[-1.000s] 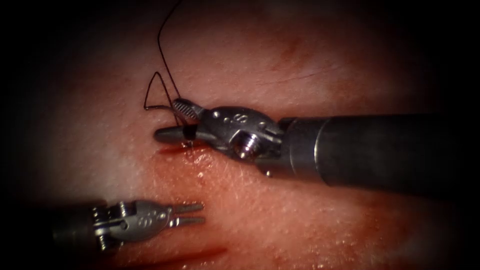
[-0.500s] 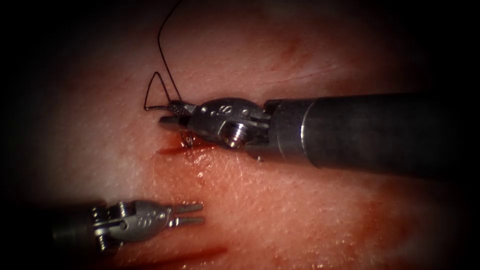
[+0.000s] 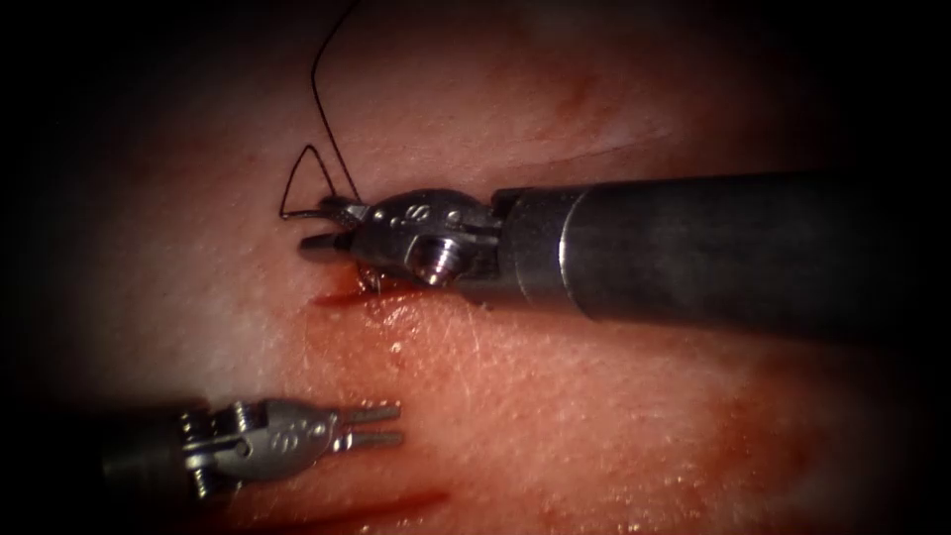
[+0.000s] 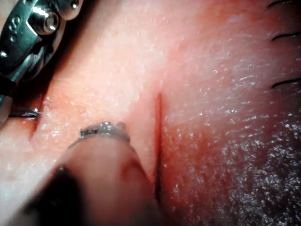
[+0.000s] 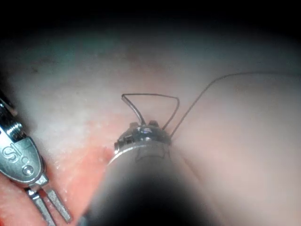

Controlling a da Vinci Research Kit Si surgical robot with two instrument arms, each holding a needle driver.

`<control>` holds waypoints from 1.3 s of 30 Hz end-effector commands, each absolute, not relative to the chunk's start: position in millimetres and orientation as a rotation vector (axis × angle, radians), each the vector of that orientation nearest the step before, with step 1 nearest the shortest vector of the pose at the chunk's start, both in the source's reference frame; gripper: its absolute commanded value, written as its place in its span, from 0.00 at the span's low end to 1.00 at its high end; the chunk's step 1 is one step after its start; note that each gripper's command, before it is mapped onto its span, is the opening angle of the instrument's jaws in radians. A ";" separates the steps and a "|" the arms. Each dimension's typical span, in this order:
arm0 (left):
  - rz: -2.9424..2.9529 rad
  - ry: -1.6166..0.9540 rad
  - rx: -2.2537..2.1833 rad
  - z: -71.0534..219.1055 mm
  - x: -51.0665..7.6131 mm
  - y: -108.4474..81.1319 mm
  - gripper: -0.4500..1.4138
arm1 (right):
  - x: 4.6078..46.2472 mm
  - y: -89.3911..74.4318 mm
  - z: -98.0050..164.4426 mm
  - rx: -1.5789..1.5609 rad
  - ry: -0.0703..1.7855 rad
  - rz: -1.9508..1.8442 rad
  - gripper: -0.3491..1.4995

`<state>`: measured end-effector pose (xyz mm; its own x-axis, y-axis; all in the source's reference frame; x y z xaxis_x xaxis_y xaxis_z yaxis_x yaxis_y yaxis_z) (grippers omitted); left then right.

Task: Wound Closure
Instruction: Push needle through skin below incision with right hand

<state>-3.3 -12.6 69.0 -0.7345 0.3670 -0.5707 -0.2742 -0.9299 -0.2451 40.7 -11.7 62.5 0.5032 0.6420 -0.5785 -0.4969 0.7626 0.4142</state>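
My right tool [image 3: 319, 230] reaches in from the right to the left end of the red cut [image 3: 342, 296], jaws still open around the dark thread [image 3: 315, 89]. The thread makes a small triangular loop [image 3: 297, 173] just above the jaws, then runs up and away. The loop [image 5: 150, 97] also stands at the tool's tip in the right wrist view. A thin grey piece at the loop's base could be needle or thread; I cannot tell which. My left tool [image 3: 399, 424] hovers low on the left, jaws slightly apart, holding nothing.
Pale pink tissue [image 3: 555, 416] lies under both tools, wet with red fluid [image 3: 396, 312] below the cut. A second red line [image 3: 376, 508] runs near the lower edge. Dark stitch ends [image 4: 284, 36] cross the tissue in the left wrist view.
The right tool's jaws, wide open around the thread a second ago, have partly closed. The tool has slid a little to the left and up. The left tool has stayed still.
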 end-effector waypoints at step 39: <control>2.633 -0.207 -0.909 69.1 -3.7 -12.6 0.14 | 36.5 -6.9 66.5 0.346 1.410 0.629 0.00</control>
